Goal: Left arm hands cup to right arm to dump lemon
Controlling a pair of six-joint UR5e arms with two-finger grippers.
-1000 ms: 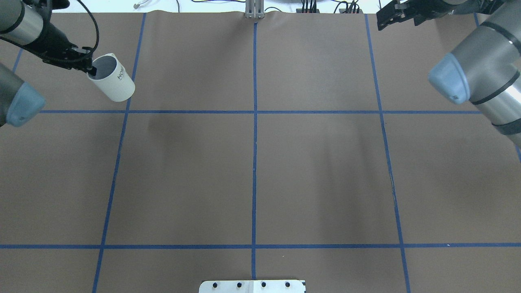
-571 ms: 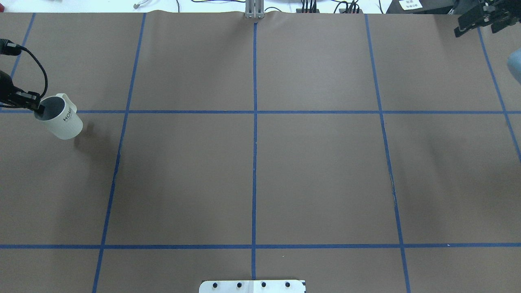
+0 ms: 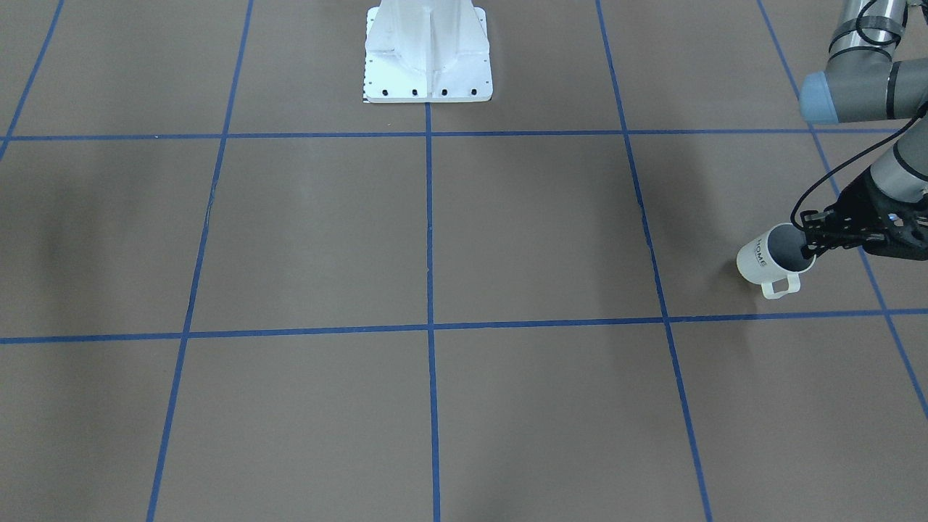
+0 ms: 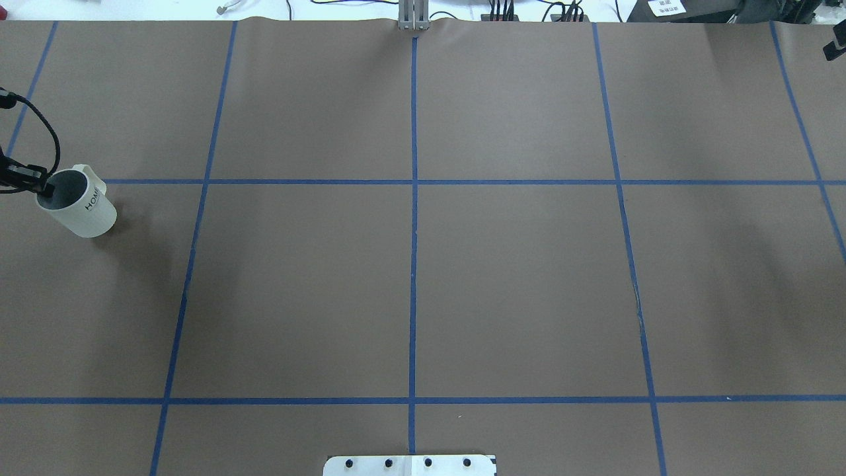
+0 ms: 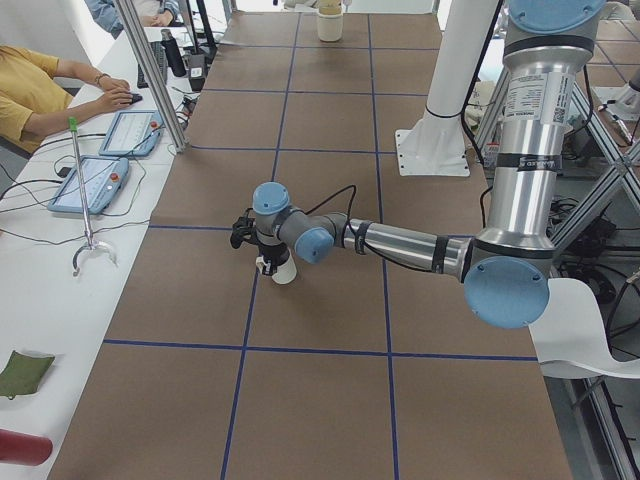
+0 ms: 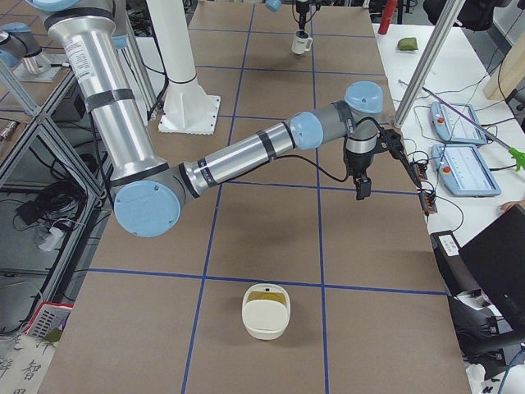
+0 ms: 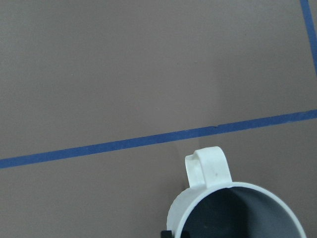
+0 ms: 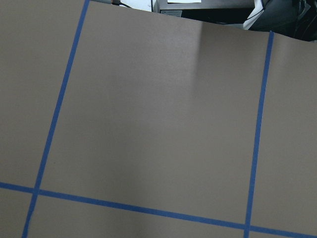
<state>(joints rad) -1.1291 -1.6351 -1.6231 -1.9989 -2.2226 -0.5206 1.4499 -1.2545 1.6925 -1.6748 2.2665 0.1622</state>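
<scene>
The cup (image 4: 84, 211), a white mug with "HOME" lettering, is at the far left of the table, upright, low over or on the brown surface. My left gripper (image 4: 45, 187) is shut on its rim, one finger inside. The front-facing view shows the same grip (image 3: 807, 246) on the cup (image 3: 760, 261). The left wrist view shows the cup's handle (image 7: 208, 168) and grey inside. No lemon shows in the cup. My right gripper (image 6: 361, 187) hangs above the table's right end. Only a black tip of it (image 4: 835, 47) shows overhead, but it is open.
A white container (image 6: 266, 316) with something yellow-olive inside sits near the table's right end. Blue tape lines (image 4: 413, 182) grid the brown table. The white robot base (image 3: 428, 51) stands at the table's near edge. Operators' tablets (image 5: 95, 180) lie on a side bench.
My left gripper has carried the cup left, toward the robot and lower. My right arm has pulled away to the right, almost out of the overhead view.
</scene>
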